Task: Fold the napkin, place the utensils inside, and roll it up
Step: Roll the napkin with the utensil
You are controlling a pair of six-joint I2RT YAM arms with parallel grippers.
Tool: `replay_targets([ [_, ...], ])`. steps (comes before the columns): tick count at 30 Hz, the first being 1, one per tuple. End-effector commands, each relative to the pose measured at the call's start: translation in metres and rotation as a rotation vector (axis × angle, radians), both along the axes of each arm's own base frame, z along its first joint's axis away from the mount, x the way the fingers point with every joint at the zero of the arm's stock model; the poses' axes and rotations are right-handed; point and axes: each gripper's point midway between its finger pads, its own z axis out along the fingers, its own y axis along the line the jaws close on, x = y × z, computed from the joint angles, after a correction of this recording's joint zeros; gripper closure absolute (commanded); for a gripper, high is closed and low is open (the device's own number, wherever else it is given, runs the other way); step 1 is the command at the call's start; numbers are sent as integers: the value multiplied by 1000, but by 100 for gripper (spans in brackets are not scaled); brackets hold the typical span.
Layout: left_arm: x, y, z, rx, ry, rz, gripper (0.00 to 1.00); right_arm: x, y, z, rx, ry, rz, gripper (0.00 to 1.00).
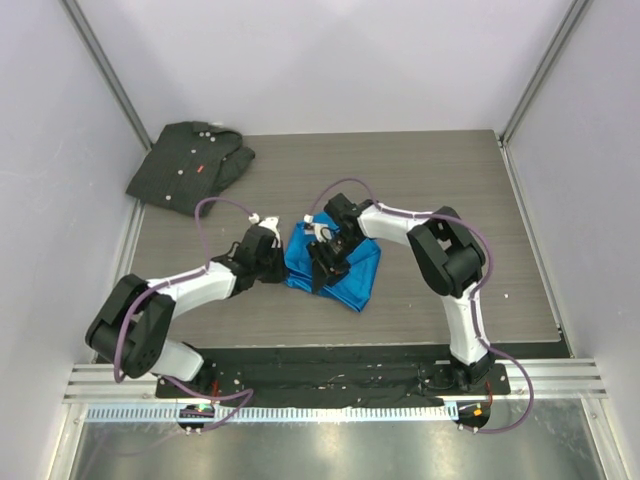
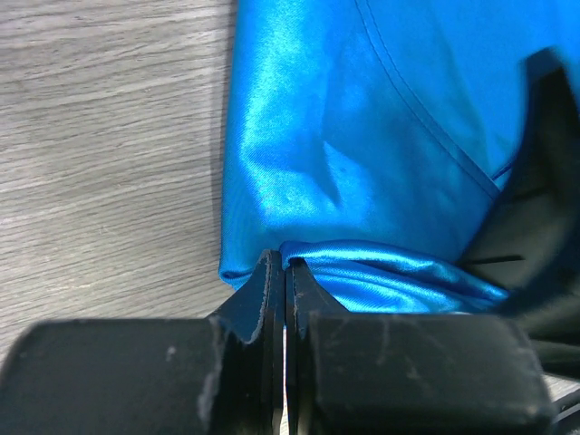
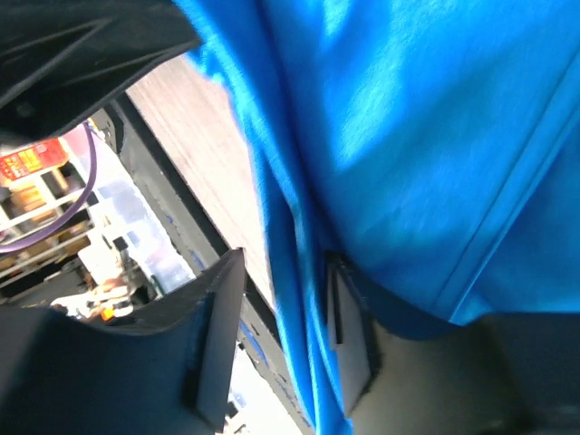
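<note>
The bright blue, slightly shiny thin cloth napkin (image 1: 356,276) lies crumpled in the middle of the grey wood-grain desk (image 1: 430,165), and both arms lean in over it from either side. It is not flat. I can see folds and a hem line running across it, and its nearer edge is bunched into a glossy ridge.

The left gripper (image 2: 279,265) sits low at the napkin's near-left corner, right where blue cloth meets bare desk. Its two black fingers (image 2: 258,299) are pressed together with only a hairline between them. The bunched edge of the napkin runs straight into the tips, so it looks nipped there, though the cloth is so thin that I can't be fully sure.

The right gripper (image 3: 285,281) is over the middle of the napkin, angled down and toward the left arm. Its fingers (image 3: 217,335) stand spread apart, and a band of the blue cloth runs loosely through the gap between them. It brushes the farther finger without being squeezed. From the left wrist view, one black finger of that right gripper shows at the cloth's right side, so the two grippers are close to each other with only napkin between.

Well away from all this, a dark grey-black buttoned shirt with a small red tag (image 1: 190,165) lies heaped in the desk's far left corner.
</note>
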Motion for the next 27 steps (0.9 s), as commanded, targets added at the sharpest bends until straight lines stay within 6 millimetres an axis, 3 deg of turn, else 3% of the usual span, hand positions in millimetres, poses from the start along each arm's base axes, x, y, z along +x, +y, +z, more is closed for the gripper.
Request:
replay_targets([
  [1, -14, 17, -17, 77, 100, 18, 100, 10, -5, 42, 30, -144, -26, 50],
  [4, -14, 17, -17, 78, 112, 20, 100, 11, -12, 49, 26, -214, -41, 46],
  [6, -17, 13, -17, 62, 134, 5, 100, 12, -16, 65, 40, -290, -46, 42],
  [7, -17, 12, -17, 58, 140, 4, 100, 15, -23, 62, 20, -336, -54, 41],
  [8, -19, 12, -19, 62, 156, 2, 100, 14, -26, 73, 27, -381, -63, 41],
  [10, -17, 10, -17, 56, 163, -1, 100, 15, -39, 68, -17, -437, -81, 41],
  [12, -19, 10, -20, 62, 184, -1, 100, 12, -45, 76, -23, -489, -98, 42],
  [17, -18, 9, -22, 59, 211, -4, 100, -11, -57, 61, -67, -521, -122, 44],
  [22, -19, 8, -23, 57, 229, -6, 100, -36, -55, 45, -111, -554, -83, 44],
  [27, -19, 9, -22, 57, 231, -9, 100, -30, -59, 35, -186, -621, -88, 44],
])
